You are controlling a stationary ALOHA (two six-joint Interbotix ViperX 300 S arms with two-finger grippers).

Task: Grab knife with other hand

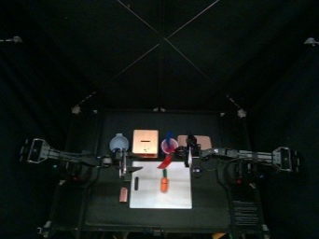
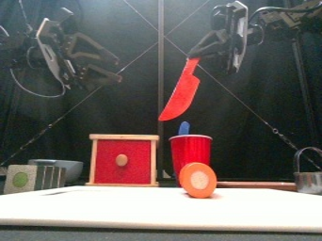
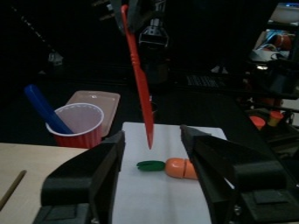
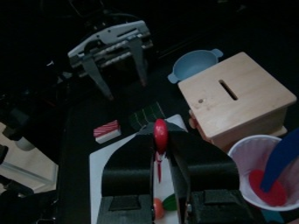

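We see the knife [image 2: 180, 90] hanging in the air above the white cutting board [image 2: 151, 203], well clear of it. Its long axis runs close to vertical with a slight tilt: in the front view the handle end is uppermost, toward the right gripper [image 2: 217, 45], and the tip points down and a little to the picture's left, ending above the red cup [image 2: 190, 151]. In the left wrist view the same blade shows as a thin red line from top to bottom, its point aimed at the board beside the carrot [image 3: 177, 168].

The knife is red all over, with a broad curved blade that narrows to a point; it looks like a plastic toy. We cannot make out any marking on it.

The right gripper has its jaws clamped on the knife's handle; in the right wrist view the red handle sits squeezed between the two black jaws. The left gripper [image 2: 73, 58] is raised at the picture's left in the front view, apart from the knife, and its jaws stand wide apart with nothing between them.

On the table behind the board we see a wooden box with a red front [image 2: 123, 160], and the red cup holds a blue stick. The carrot lies on the board just in front of the cup.
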